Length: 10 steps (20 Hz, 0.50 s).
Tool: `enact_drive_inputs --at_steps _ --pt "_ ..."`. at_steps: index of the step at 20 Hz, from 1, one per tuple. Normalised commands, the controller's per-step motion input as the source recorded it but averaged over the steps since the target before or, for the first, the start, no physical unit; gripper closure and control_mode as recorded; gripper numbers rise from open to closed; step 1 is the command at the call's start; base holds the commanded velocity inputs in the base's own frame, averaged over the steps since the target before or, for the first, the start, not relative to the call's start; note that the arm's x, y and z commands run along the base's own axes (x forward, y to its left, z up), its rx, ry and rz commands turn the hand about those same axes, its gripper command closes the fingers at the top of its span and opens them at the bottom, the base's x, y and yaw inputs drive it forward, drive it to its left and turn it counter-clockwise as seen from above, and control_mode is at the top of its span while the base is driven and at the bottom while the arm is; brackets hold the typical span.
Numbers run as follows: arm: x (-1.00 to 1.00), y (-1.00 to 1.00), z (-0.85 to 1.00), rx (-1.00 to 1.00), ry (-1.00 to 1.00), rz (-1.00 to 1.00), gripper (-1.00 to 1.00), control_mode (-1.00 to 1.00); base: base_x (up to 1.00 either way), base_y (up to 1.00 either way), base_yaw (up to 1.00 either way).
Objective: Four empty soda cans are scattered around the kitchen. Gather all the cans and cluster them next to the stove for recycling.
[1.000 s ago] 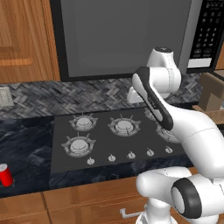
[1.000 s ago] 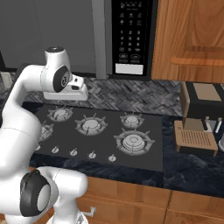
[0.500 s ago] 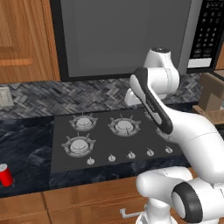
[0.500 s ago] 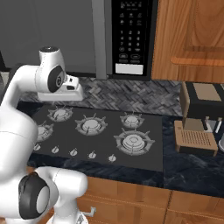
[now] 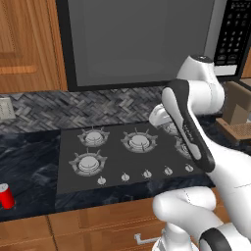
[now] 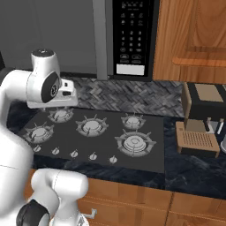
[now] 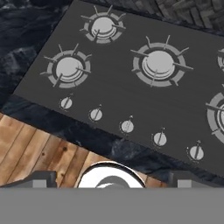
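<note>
one red soda can (image 5: 6, 195) upright on dark tabletop (image 5: 29, 162), left of black stove (image 5: 122, 157), fingers (image 7: 37, 178) spread wide, holding nothing

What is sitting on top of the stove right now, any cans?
No cans on the stove: its glass carries just the burners and knob row. The arm covers its right burners in the left base view. One red can stands on the counter left of it.

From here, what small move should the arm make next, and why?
Probably swing left and down toward the soda can: it stands on the dark counter left of the stove, apart from it, while the gripper looks open and holds nothing above the cooktop.
</note>
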Motion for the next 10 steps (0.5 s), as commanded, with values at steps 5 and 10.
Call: enact_drive_inputs --at_steps 5,10 --pt "-0.63 0.01 0.01 0.12 -0.01 0.17 -1.00 -1.00 0.00 0.00 0.00" --pt "-0.26 0.15 0.00 0.05 0.01 0.12 -1.00 -1.00 0.00 0.00 0.00"
